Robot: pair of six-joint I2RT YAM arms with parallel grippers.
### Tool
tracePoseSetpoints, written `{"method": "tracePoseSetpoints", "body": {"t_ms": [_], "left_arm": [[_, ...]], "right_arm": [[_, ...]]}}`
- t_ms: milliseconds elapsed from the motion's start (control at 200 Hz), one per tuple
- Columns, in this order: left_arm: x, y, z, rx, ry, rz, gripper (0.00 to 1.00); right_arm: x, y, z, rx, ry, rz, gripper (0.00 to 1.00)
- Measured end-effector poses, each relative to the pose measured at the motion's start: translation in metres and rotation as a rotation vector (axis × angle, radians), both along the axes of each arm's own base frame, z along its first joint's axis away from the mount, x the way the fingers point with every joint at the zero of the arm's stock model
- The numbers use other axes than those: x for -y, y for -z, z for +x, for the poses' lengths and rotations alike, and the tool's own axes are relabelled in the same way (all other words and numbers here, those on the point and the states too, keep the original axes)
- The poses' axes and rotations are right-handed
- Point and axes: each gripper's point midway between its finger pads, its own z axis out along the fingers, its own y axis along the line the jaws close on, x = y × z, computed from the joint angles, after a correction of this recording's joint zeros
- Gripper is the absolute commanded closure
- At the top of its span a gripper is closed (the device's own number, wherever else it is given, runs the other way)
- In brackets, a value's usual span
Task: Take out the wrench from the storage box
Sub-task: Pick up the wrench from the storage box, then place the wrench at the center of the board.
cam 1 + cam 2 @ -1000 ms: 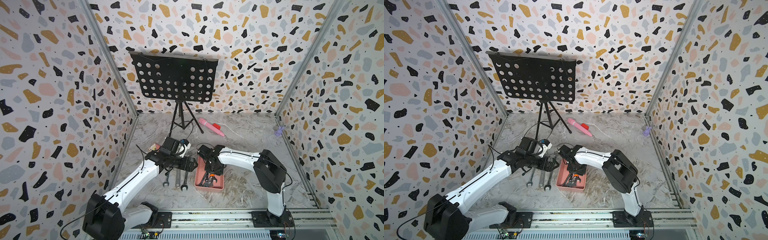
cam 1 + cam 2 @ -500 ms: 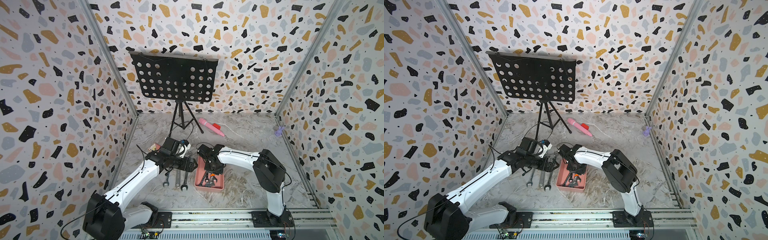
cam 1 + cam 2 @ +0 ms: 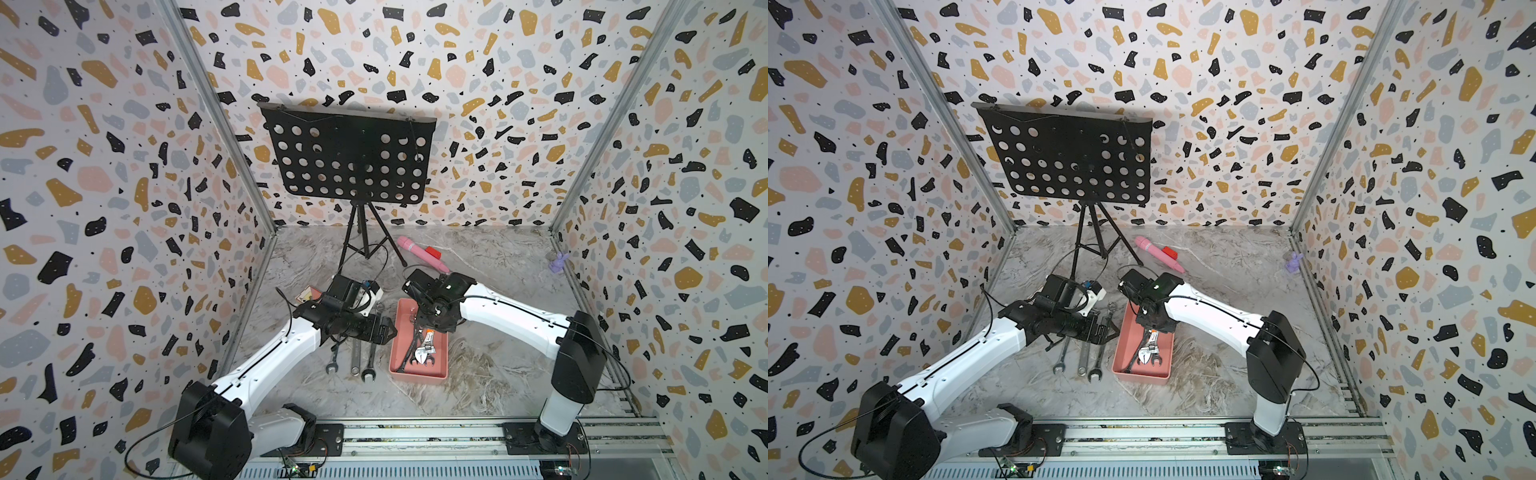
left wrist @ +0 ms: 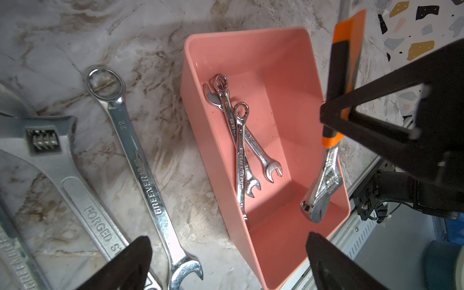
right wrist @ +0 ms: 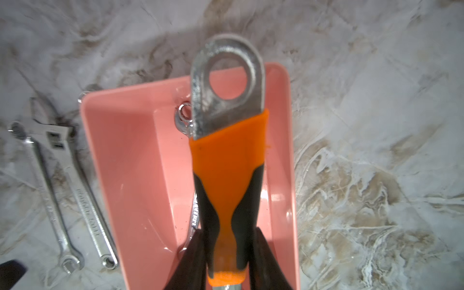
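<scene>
Three wrenches (image 3: pixel 355 357) already out on the table (image 3: pixel 498 374), lower left of centre, below the left gripper (image 3: pixel 387 330), jaws spread and empty. At centre, storage box (image 3: pixel 417 376) with three small wrenches (image 4: pixel 241 150) inside. Right gripper (image 5: pixel 227 248) clenched on the adjustable wrench (image 5: pixel 226 163), head not yet clear of the box. Remaining: lift out, set down.

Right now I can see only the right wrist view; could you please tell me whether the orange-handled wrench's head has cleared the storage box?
Observer: No, the head of the orange-handled wrench hangs down inside the storage box, with the handle tilted up.
Operator: What else is inside?
Observer: Three small wrenches lie crossed on its floor.
Operator: And the left end effector?
Observer: It is open, beside the box, above three wrenches on the table.
</scene>
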Motion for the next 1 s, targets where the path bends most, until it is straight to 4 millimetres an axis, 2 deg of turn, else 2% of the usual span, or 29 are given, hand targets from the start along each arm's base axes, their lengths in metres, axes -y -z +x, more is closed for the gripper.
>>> {"method": "tracePoseSetpoints", "body": {"t_ms": [130,220,315,405,531,656,791,1001], "left_arm": [[0.002,-0.001,-0.001,-0.012,-0.001,-0.015,0.00],[0.002,-0.001,-0.002,-0.019,-0.009,-0.018,0.00],[0.002,-0.001,-0.001,-0.023,-0.014,-0.020,0.00],[0.002,-0.001,-0.001,-0.027,-0.018,-0.021,0.00],[0.002,-0.001,-0.001,-0.031,-0.024,-0.023,0.00],[0.002,-0.001,-0.002,-0.035,-0.029,-0.023,0.00],[0.002,0.000,-0.002,-0.037,-0.031,-0.023,0.00],[0.001,0.001,-0.002,-0.042,-0.036,-0.022,0.00]], "right_arm": [[0.017,-0.025,0.000,0.034,-0.038,0.010,1.00],[0.039,-0.038,0.006,0.060,-0.059,0.007,1.00],[0.069,-0.044,0.009,0.067,-0.078,-0.020,1.00],[0.095,-0.040,0.009,0.047,-0.097,-0.054,1.00],[0.117,-0.019,0.002,-0.014,-0.162,-0.109,1.00],[0.121,0.024,-0.010,-0.111,-0.223,-0.080,1.00],[0.116,0.062,-0.019,-0.198,-0.268,-0.039,1.00],[0.099,0.099,0.000,-0.209,-0.291,0.008,1.00]]}}
